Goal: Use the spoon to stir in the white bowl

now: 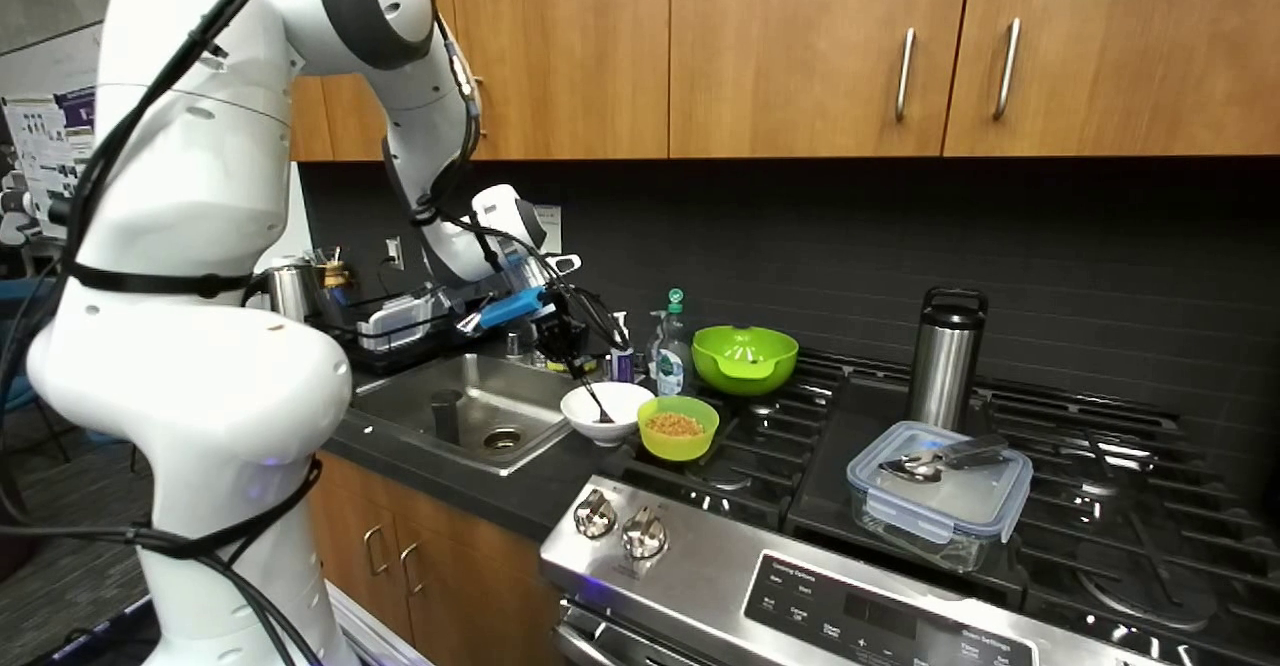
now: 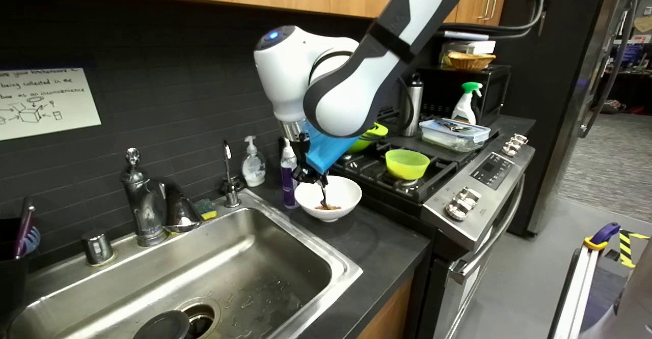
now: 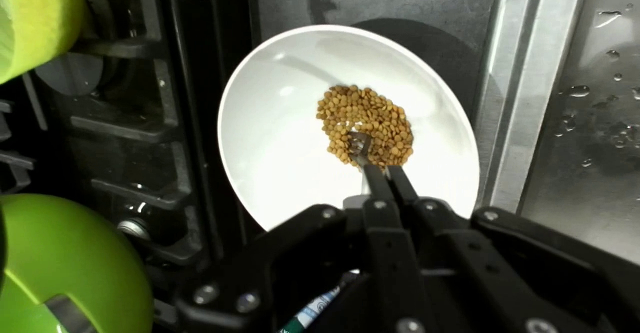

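A sink [image 2: 214, 260], stove [image 1: 700, 548] and cabinets [image 1: 805, 51] mark this as a kitchen.

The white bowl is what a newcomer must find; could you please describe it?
Between the steel sink and the gas stove is a dark counter, where the white bowl stands under the gripper. Unlike the yellow-green bowl and the bright green bowl on the stove, it is plain white.

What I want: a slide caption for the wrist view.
End effector holds a utensil among lentils in a white bowl beside the sink.
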Robot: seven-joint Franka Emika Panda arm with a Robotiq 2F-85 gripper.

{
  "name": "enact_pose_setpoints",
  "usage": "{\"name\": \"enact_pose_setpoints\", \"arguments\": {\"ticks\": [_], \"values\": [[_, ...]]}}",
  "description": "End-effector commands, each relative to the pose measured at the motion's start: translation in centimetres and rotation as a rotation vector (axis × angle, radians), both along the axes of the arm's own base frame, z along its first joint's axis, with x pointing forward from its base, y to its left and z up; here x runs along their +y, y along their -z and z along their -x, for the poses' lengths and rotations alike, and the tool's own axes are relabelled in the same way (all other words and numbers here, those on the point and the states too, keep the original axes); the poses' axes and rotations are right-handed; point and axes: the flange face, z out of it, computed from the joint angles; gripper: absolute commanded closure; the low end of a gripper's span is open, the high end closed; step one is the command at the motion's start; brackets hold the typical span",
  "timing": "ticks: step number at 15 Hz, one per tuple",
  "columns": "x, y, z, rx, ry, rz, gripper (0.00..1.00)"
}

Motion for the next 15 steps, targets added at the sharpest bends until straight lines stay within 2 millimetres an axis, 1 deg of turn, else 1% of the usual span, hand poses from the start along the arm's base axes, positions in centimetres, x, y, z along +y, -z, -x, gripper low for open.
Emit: {"name": "enact_pose_setpoints", "arguments": {"ticks": [1, 5, 9, 13, 15], "values": [[-0.7, 0.1, 0.4, 0.003, 0.001, 0.002, 0.99], [-0.2, 0.5, 1.0, 0.015, -0.007, -0.002, 0.99], [0.9, 0.8, 1.5, 0.025, -0.028, -0.010, 0.99], [2.3, 0.7, 0.9, 0.019, -0.050, -0.019, 0.99], [2.6, 0.4, 0.4, 0.010, -0.054, -0.018, 0.99]]}}
